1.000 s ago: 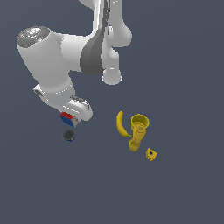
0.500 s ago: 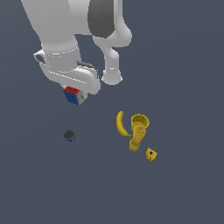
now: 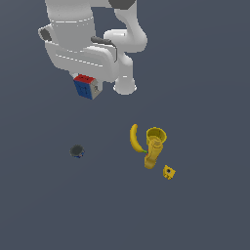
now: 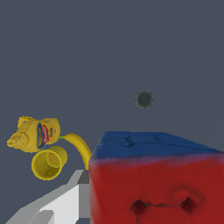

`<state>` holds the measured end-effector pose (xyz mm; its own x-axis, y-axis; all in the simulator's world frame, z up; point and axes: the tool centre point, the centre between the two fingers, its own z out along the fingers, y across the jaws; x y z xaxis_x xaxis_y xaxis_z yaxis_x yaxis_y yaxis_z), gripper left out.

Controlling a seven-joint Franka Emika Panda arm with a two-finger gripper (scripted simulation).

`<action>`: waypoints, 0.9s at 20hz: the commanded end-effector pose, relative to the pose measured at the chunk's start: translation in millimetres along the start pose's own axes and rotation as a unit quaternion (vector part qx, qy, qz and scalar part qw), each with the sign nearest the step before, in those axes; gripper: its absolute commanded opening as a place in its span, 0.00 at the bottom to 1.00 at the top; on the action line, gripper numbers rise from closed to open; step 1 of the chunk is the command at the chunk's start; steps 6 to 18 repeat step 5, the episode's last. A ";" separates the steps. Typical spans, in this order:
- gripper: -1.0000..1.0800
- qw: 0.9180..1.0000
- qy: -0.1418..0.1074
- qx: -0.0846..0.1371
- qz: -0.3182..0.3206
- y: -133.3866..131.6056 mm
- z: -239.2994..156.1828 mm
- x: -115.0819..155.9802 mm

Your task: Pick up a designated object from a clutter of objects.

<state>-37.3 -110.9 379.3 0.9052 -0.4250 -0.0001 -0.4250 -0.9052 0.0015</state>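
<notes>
The gripper has the puzzle cube clamped and hoisted high above the bench's far-left area, so I'd say holding steady is all that remains.

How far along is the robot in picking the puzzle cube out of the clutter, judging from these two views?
Done: the puzzle cube is off the surface, held up under the gripper, well clear of the dark disc. In hand: the cube fills the wrist view, gripped. Left: little; the banana, yellow mug and small yellow block lie untouched below.
</notes>
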 end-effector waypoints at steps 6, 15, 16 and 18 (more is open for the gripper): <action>0.00 1.000 0.000 0.001 0.000 -2.4 -10.9 -4.2; 0.00 1.000 0.000 0.001 0.000 -2.4 -10.9 -4.2; 0.00 1.000 0.000 0.001 0.000 -2.4 -10.9 -4.2; 0.00 1.000 0.000 0.001 0.000 -2.4 -10.9 -4.2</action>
